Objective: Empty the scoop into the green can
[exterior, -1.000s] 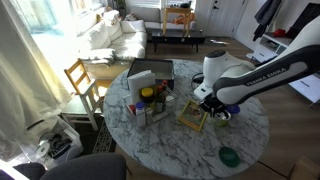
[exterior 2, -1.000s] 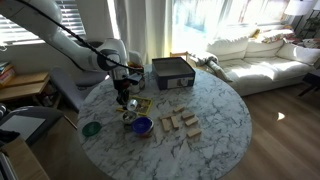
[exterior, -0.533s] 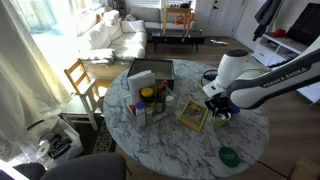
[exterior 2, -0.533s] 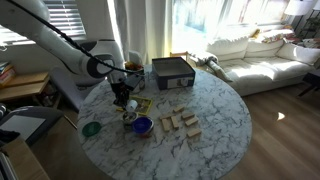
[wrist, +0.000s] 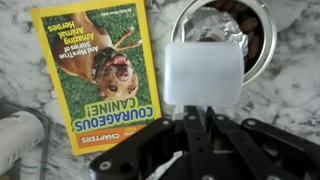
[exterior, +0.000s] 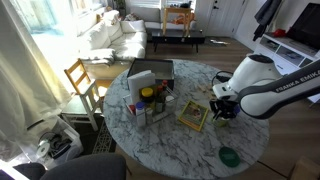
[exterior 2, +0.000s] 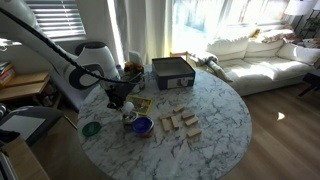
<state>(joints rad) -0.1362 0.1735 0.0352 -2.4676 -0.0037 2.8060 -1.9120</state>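
The gripper (wrist: 200,128) hangs low over the marble table (exterior: 170,140). Its fingers are closed, as far as I can make out, on the handle of the white scoop (wrist: 203,72). The scoop sits over the near edge of a foil-lined bowl (wrist: 240,30) of dark bits, just beside the yellow book (wrist: 95,70). The green lid lies near the table's rim, well apart from the gripper.
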